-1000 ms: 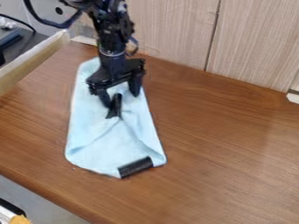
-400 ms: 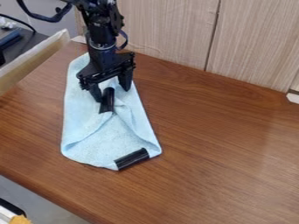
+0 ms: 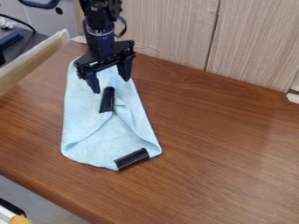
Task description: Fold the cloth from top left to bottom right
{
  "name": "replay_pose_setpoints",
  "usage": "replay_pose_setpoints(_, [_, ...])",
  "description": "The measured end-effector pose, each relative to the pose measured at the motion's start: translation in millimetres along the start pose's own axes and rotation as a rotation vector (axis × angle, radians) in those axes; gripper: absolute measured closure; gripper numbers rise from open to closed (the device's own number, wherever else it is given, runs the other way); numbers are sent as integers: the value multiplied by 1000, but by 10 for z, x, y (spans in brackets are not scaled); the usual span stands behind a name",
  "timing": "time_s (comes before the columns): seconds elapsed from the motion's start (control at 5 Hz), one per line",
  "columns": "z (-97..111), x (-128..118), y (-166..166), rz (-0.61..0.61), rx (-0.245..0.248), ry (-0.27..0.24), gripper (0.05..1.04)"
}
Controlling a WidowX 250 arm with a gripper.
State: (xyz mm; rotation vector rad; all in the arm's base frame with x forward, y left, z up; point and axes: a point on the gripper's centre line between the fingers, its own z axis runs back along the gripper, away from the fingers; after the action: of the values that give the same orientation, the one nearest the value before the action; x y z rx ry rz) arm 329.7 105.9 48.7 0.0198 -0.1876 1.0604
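- In the camera view, the gripper [image 3: 111, 86] hangs down over the upper part of the cloth [image 3: 79, 111], left of the middle of the picture.
- Its two fingers stand spread, one to each side, and they pinch nothing.
- The cloth is light blue and lies on the brown table [image 3: 234, 153], in the left half. It is partly folded – creases run from its middle to both lower corners.
- One black strip [image 3: 107, 99] lies on the cloth, its top end near the fingertips; the other strip [image 3: 132, 159] is at the lower right edge, tilted.
- Behind the table there is a pale wood panel [image 3: 169, 30].
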Motion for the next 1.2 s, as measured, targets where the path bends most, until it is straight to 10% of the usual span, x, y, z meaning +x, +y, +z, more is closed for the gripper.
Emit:
replay_pose_setpoints(0.6, [393,-26,90,-7,-106,-33,85])
replay_pose_setpoints(1.2, [393,-3,104,-7,-108,-38,84])
